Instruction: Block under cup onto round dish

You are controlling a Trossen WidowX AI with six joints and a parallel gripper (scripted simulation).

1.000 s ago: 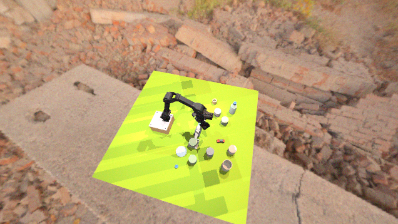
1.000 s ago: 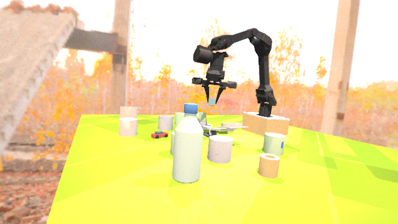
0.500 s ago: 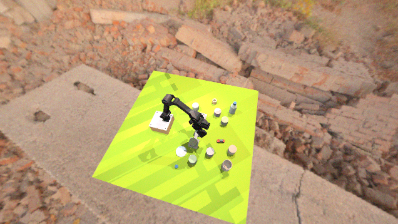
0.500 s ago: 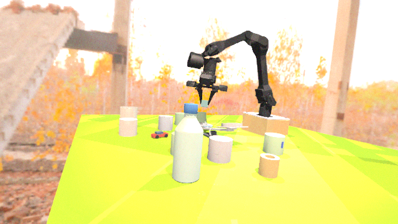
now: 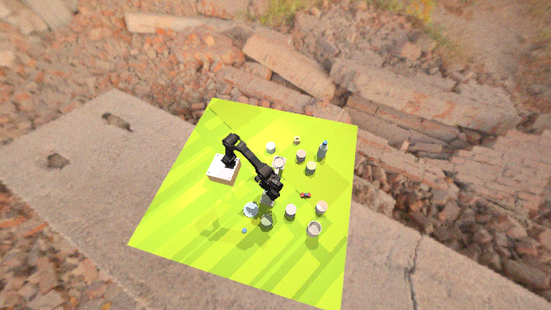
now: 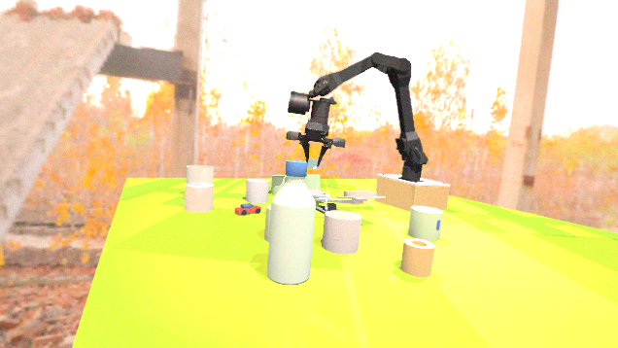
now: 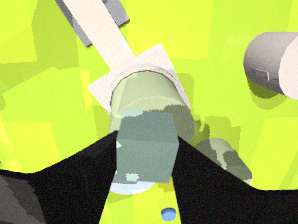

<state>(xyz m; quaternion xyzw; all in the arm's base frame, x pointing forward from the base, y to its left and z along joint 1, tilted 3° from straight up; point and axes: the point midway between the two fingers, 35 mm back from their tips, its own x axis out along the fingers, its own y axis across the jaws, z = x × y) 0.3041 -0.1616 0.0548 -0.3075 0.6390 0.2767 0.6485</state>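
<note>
My gripper (image 7: 146, 139) (image 6: 313, 156) (image 5: 270, 194) is shut on a pale grey-green block (image 7: 148, 152) (image 6: 313, 164) and holds it in the air. Right below it, in the wrist view, a pale green cup (image 7: 143, 96) stands on the square end pad of the white balance (image 7: 100, 23). The balance's other end pad (image 5: 278, 163) is bare. The pale blue round dish (image 5: 250, 209) lies on the mat just beside the gripper; in the wrist view only its rim (image 7: 129, 188) shows under the block. A second pale green cup (image 5: 266, 221) (image 7: 226, 152) stands on the mat near the dish.
Several other cups (image 5: 290, 209) (image 5: 321, 207) (image 5: 314, 228) stand around on the green mat (image 5: 195, 225). A white bottle with a blue cap (image 6: 291, 233) (image 5: 321, 150), a small red toy car (image 5: 305, 195) (image 6: 248, 209) and a small blue dot (image 5: 244, 230) (image 7: 169, 213) are there too.
</note>
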